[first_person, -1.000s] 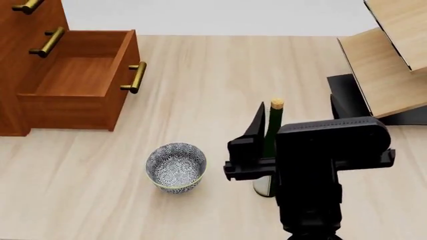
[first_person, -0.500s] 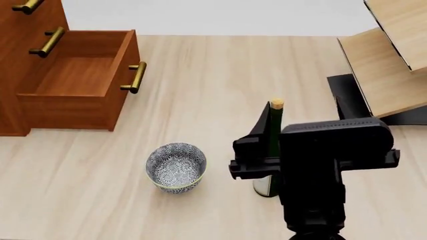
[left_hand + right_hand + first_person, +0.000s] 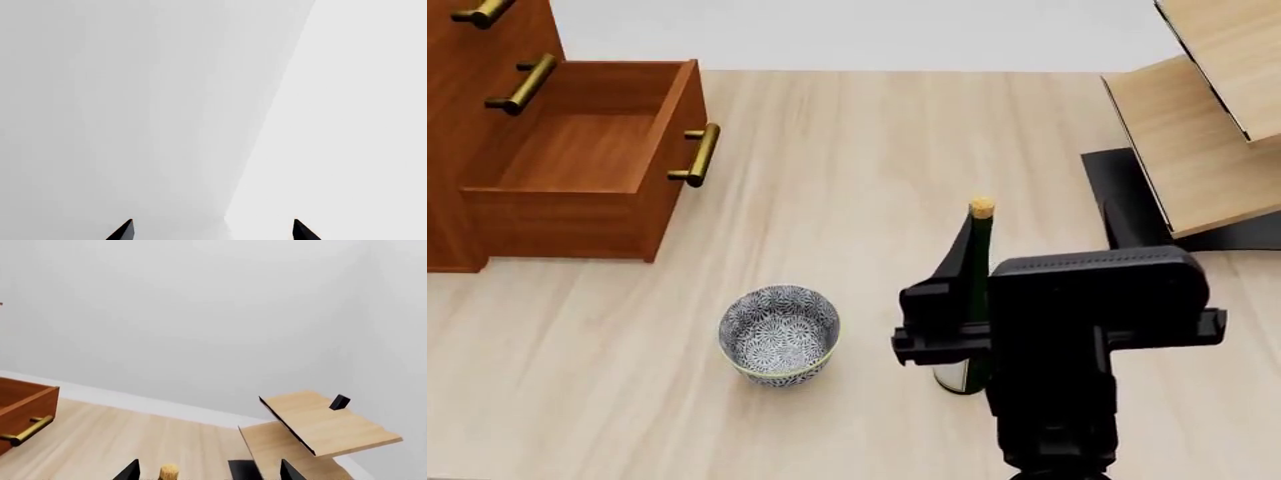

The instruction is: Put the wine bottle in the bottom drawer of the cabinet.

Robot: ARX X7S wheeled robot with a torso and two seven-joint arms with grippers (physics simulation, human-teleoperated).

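Observation:
The wine bottle [image 3: 978,262] stands upright on the pale wooden floor, dark green with a tan cork [image 3: 980,208]. My right gripper [image 3: 1034,240] is open short of its neck, with the bottle close to the left finger [image 3: 938,285]. In the right wrist view the cork [image 3: 168,472] shows between the spread fingertips of the right gripper [image 3: 210,472]. The cabinet [image 3: 447,200] stands at the far left with its bottom drawer [image 3: 574,150] pulled out and empty. My left gripper [image 3: 213,232] is open, faces a blank grey wall, and is out of the head view.
A patterned blue and white bowl [image 3: 779,333] sits on the floor left of the bottle. Pale tilted wooden boards [image 3: 1201,130] on a black base [image 3: 1128,185] stand at the right. The drawer's brass handle [image 3: 701,153] juts toward the bottle.
My right gripper has sunk lower along the bottle and shifted slightly right, so more of the neck shows above it. The bottle, bowl and drawer have not moved.

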